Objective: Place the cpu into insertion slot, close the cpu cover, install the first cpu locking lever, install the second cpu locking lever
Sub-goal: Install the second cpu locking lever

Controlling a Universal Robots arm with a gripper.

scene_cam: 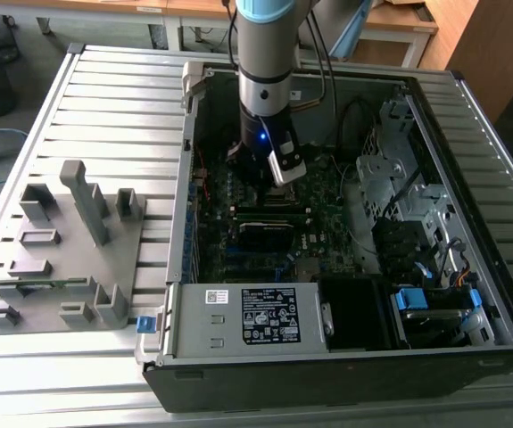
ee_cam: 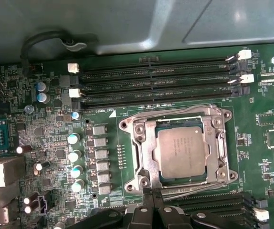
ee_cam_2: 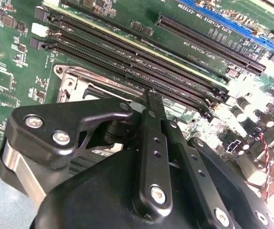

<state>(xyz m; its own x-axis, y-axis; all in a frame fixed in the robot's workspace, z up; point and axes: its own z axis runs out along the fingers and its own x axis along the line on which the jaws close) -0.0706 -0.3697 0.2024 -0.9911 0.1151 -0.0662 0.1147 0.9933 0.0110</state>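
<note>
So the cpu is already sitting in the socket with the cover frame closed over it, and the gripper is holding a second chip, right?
Not quite. In the second wrist view the gripper has its fingers pressed together with nothing between them. The rest holds: the first wrist view shows the cpu seated in the insertion slot with the cpu cover down around it.

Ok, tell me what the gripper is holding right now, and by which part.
Nothing. The gripper is shut and empty; the cpu already sits in the insertion slot.

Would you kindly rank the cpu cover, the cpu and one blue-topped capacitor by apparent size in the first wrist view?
1. cpu cover, the frame closed around the chip
2. cpu, seated inside the frame's cut-out
3. blue-topped capacitor, plainly smallest
</note>
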